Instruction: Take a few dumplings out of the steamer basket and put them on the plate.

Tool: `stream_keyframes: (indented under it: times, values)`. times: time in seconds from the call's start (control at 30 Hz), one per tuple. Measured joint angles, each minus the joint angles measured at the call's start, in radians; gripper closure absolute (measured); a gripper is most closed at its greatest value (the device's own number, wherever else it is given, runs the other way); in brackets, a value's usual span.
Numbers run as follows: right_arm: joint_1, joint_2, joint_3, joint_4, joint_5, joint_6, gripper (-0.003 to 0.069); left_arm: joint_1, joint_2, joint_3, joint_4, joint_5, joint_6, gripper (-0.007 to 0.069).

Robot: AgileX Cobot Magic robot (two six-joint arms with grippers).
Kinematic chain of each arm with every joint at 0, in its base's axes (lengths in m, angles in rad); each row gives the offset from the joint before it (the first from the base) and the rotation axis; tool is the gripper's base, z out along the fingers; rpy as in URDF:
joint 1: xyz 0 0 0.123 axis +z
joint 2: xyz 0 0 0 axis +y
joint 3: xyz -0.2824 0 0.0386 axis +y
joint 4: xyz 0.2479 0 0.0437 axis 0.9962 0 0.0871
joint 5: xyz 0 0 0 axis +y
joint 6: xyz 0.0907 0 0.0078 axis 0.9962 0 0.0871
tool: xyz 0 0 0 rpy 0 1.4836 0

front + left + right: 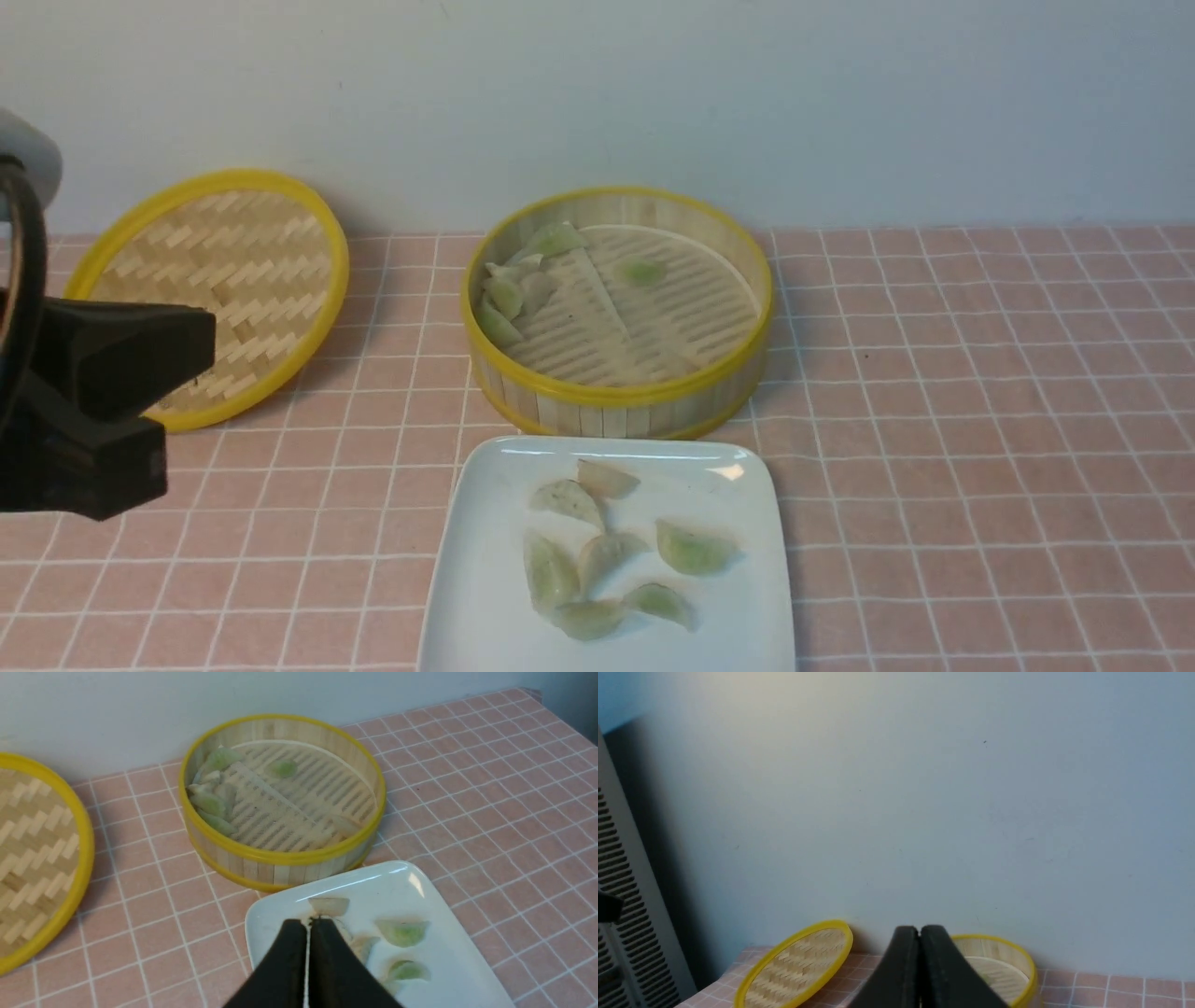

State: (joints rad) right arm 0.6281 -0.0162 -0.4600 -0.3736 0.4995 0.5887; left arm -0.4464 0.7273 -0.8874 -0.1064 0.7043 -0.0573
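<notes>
The steamer basket [621, 392] stands at the back middle of the table and holds several dumplings [509, 297] along its left wall, plus one [640, 271] near the far side. The white plate [485, 560] lies in front of it with several dumplings [693, 551] on it. My left gripper [308, 921] is shut and empty, raised on the near left with its tips over the plate's [280, 905] far left part in the left wrist view. My right gripper [919, 928] is shut and empty, held high and facing the wall. It is out of the front view.
The flat woven steamer lid [219, 289] leans tilted at the back left, close to the wall. The pink tiled tablecloth [980, 420] stretches to the right of the basket and plate. The left arm's black body [84, 411] fills the front view's left edge.
</notes>
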Motion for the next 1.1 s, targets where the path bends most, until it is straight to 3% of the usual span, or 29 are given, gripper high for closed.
stream_keyframes:
  times: [0.2, 0.5, 1.1]
  values:
    - [0.000, 0.000, 0.001, -0.034, 0.012, 0.016, 0.0672, 0.000, -0.124, 0.000, 0.039, 0.092, 0.002, 0.0631]
    - [0.000, 0.000, 0.001, -0.045, 0.015, 0.017, 0.0672, 0.000, -0.414, 0.059, 0.146, 0.038, -0.049, 0.0631]
    - [0.000, 0.000, 0.001, -0.045, 0.018, 0.010, 0.0672, 0.000, -0.451, 0.076, 0.157, 0.047, -0.046, 0.0631]
